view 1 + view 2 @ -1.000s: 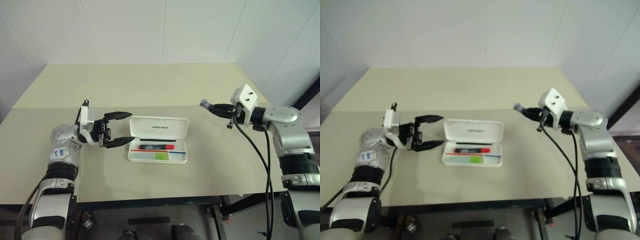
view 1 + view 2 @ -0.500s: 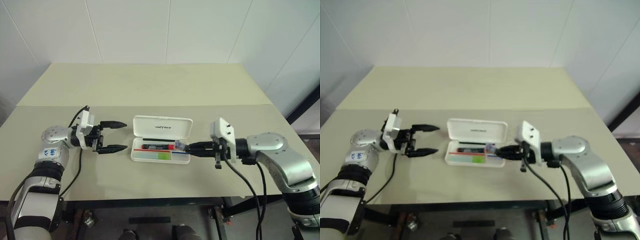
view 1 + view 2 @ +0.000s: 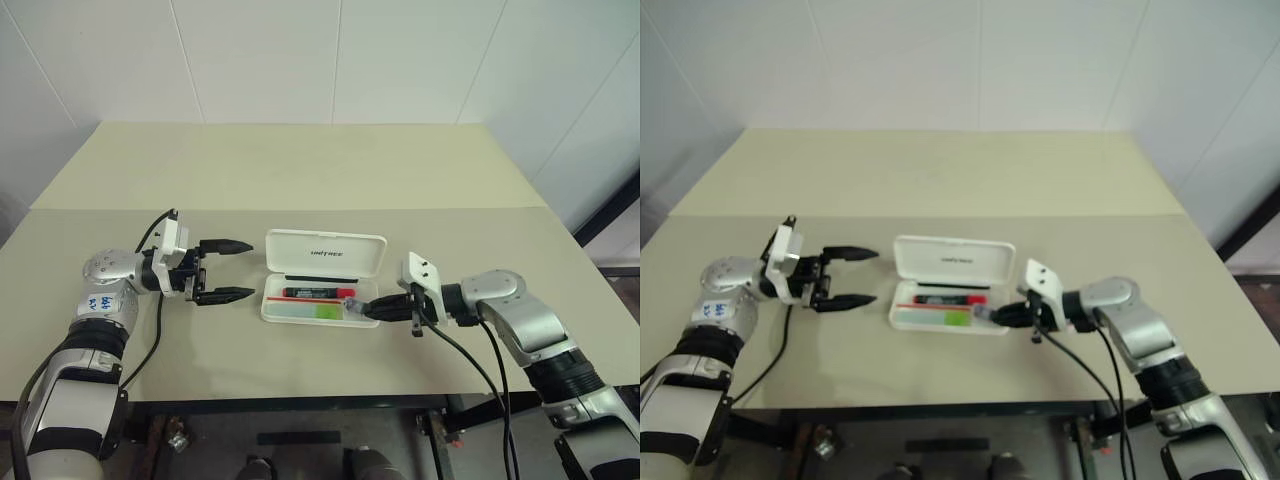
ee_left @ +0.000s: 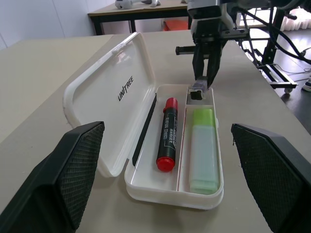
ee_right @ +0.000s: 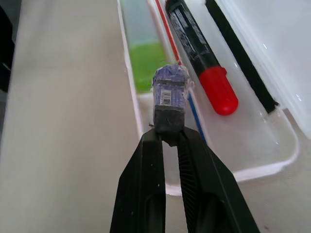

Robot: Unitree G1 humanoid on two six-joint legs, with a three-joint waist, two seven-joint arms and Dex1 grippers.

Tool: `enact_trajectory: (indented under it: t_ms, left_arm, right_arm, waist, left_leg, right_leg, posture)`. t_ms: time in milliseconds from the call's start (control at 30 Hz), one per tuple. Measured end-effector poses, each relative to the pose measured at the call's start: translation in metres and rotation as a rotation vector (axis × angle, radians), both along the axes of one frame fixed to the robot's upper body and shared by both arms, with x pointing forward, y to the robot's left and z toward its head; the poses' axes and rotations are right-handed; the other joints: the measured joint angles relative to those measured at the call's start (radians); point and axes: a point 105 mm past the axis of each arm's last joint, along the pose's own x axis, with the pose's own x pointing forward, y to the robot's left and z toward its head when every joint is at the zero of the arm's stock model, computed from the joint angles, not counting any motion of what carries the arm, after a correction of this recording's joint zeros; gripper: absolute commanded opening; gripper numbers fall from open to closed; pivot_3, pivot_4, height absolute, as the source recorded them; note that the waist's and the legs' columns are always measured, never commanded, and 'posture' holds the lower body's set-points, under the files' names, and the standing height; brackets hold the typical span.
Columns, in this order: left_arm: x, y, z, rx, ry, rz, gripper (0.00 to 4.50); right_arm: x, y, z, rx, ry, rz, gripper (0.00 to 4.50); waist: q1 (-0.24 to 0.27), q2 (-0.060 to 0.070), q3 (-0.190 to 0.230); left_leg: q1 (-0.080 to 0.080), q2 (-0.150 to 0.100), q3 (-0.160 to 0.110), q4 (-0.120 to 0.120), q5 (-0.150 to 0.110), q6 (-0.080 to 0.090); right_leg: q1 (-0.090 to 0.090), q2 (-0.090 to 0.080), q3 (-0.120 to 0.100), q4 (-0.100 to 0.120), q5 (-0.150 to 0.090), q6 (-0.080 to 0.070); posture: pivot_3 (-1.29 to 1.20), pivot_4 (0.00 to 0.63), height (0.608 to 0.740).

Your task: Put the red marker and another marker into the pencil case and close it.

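Left eye view: pencil case (image 3: 325, 279) lies open near the middle of the counter (image 3: 300, 170), lid (image 3: 326, 256) folded back on the far side, dark lettering on its inner face. Red marker (image 3: 315, 293) lies lengthwise in the rear compartment of the case, black body with a red end pointing toward the right hand. Light-green marker (image 3: 315, 312) lies in the front compartment, parallel to the red one, apart from it with the divider between them. A thin black strip (image 4: 145, 130) runs along the hinge side of the case, just beside the red marker.

Right hand (image 3: 352, 303) is at the right end of the case, pointing in toward it and tilted slightly down. Its fingers (image 5: 146, 194) are pinched together on a small grey-and-dark cap-like piece (image 5: 169, 101), bluish wrap with a barcode label at the tip. In the right wrist view the piece hangs over the case's right end, above the front compartment next to the green marker's end. Can't tell whether it touches the case floor.

Left hand (image 3: 242, 269) is just beside the left end of the case, level, pointing toward it, fingers spread wide apart with nothing between them. Not touching the case. Left wrist view looks down the length of the open case, both markers in their compartments and the right hand at the far end.
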Motion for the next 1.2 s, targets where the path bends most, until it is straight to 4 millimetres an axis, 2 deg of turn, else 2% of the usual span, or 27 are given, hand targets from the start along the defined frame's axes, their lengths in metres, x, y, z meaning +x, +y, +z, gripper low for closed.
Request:
enact_trajectory:
  t_ms: [300,733,833,967,1100,1200]
  left_arm:
    - [-0.002,0.0,0.001,-0.006,-0.014,-0.004,4.5]
    - [-0.001,-0.008,-0.002,-0.026,-0.01,-0.023,4.5]
    - [-0.001,-0.009,-0.002,-0.033,-0.013,-0.024,4.5]
    - [0.001,-0.009,0.005,-0.063,-0.056,-0.015,4.5]
    - [0.008,-0.011,0.019,-0.094,-0.13,0.002,4.5]
    - [0.014,-0.014,0.035,-0.132,-0.18,0.01,4.5]
  right_arm:
    - [-0.005,-0.002,-0.004,-0.053,0.024,0.07,0.14]
    - [0.002,0.004,0.002,-0.06,-0.022,0.046,4.47]
    - [0.0,0.003,0.008,-0.063,-0.038,0.044,4.47]
    - [-0.01,0.005,0.031,-0.005,-0.104,0.043,4.47]
    - [-0.019,0.008,0.063,0.163,-0.239,-0.016,4.47]
    - [-0.029,0.001,0.079,0.271,-0.3,-0.075,4.47]
  waist:
    - [0.0,0.0,0.0]
    - [0.0,0.0,0.0]
    - [0.001,0.0,0.0]
    - [0.002,0.0,0.0]
    - [0.009,0.0,0.0]
    - [0.02,0.0,0.0]
  left_leg:
    - [0.0,0.0,0.0,0.001,0.0,0.0]
    - [0.0,0.0,-0.001,0.004,0.0,0.0]
    - [0.0,0.0,-0.001,0.004,0.0,0.0]
    - [0.0,0.0,-0.002,0.004,0.0,0.0]
    - [-0.001,0.0,-0.002,0.004,0.0,0.0]
    - [-0.001,-0.001,-0.002,0.004,0.0,0.0]
  right_leg:
    - [0.0,0.0,0.0,0.001,0.0,0.0]
    - [0.0,0.0,0.0,0.004,0.0,0.0]
    - [0.0,0.0,0.0,0.004,0.0,0.0]
    - [0.0,0.0,-0.001,0.004,0.0,0.0]
    - [0.0,0.0,-0.002,0.004,0.0,0.0]
    - [0.001,0.001,-0.002,0.003,0.0,0.0]
  posture:
    - [0.0,0.15,0.74]
    - [0.0,0.15,0.74]
    - [0.0,0.15,0.74]
    - [0.0,0.15,0.74]
    - [0.0,0.15,0.74]
    - [0.0,0.15,0.74]
